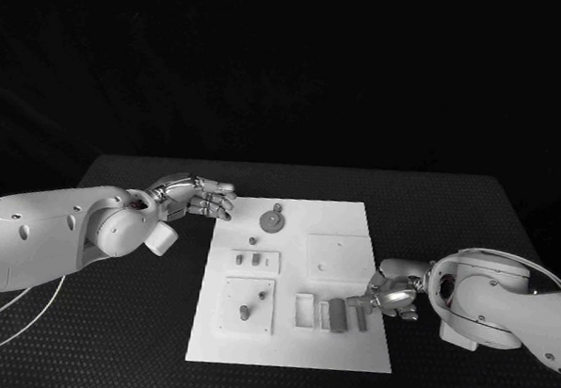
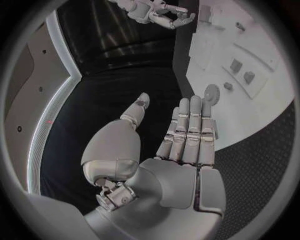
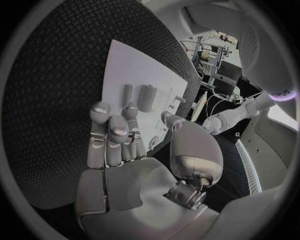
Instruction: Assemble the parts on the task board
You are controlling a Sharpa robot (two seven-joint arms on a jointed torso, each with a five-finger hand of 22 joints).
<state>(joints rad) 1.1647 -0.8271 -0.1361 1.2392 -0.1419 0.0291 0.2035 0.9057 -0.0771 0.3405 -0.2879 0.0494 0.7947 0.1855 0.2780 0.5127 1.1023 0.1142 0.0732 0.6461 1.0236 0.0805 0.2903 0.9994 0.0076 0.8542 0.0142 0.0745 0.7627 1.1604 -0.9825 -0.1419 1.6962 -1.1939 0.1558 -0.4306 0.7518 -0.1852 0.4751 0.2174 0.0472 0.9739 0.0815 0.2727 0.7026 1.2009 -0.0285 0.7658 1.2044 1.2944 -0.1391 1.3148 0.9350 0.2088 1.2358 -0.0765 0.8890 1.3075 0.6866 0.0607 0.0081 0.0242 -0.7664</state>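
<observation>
Nearest the head camera, the white task board (image 1: 331, 351) lies flat on the black tabletop (image 1: 113, 346), its long side running away from the robot. Grey parts sit on it: a gear-like disc (image 1: 271, 219) near the far left corner, small pieces (image 1: 255, 260) in a raised plate at mid-left, pegs (image 1: 253, 305) on the near-left plate, and blocks lying flat in a row near the right edge.

Right hand (image 1: 389, 296) hovers over the board's right edge, fingertips above the row of blocks; the right wrist view shows its fingers (image 3: 111, 137) partly curled above the blocks (image 3: 147, 96), with nothing visibly held. Whether a fingertip touches a block cannot be told.

Left hand (image 1: 196, 196) hovers over the tabletop just off the board's far left corner, fingers (image 2: 189, 130) extended together and empty, pointing towards the disc (image 2: 211, 93).

Judged step: approach before a pick, with assembly barely begun. The next move probably calls for the right hand to close on one block, or the left to reach the disc, with a fine pinch on a small part.
</observation>
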